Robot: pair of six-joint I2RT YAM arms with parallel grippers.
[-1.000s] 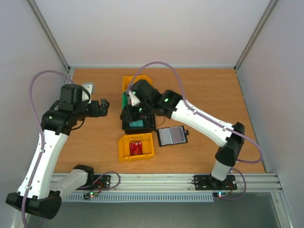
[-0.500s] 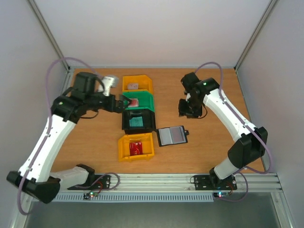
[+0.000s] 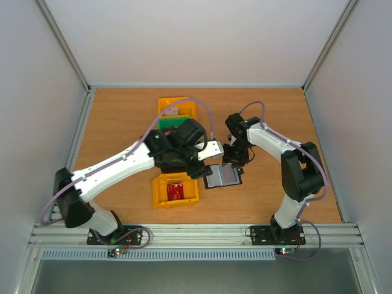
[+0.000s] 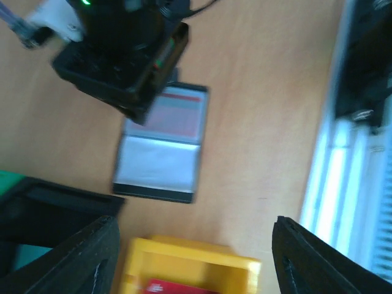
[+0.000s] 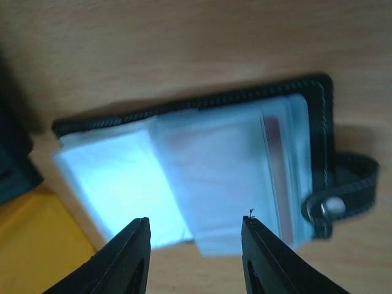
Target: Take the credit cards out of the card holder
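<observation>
A red card (image 3: pixel 176 191) lies in the lower yellow bin (image 3: pixel 174 204). The open card holder (image 3: pixel 222 176) holds a reddish card (image 4: pixel 177 116). Left jaws and right jaws are released and empty.

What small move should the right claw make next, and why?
Probably lower the right claw onto the card holder: the claw hovers open just above the holder, which lies open on the table, and a reddish card shows inside it, not yet gripped.
</observation>
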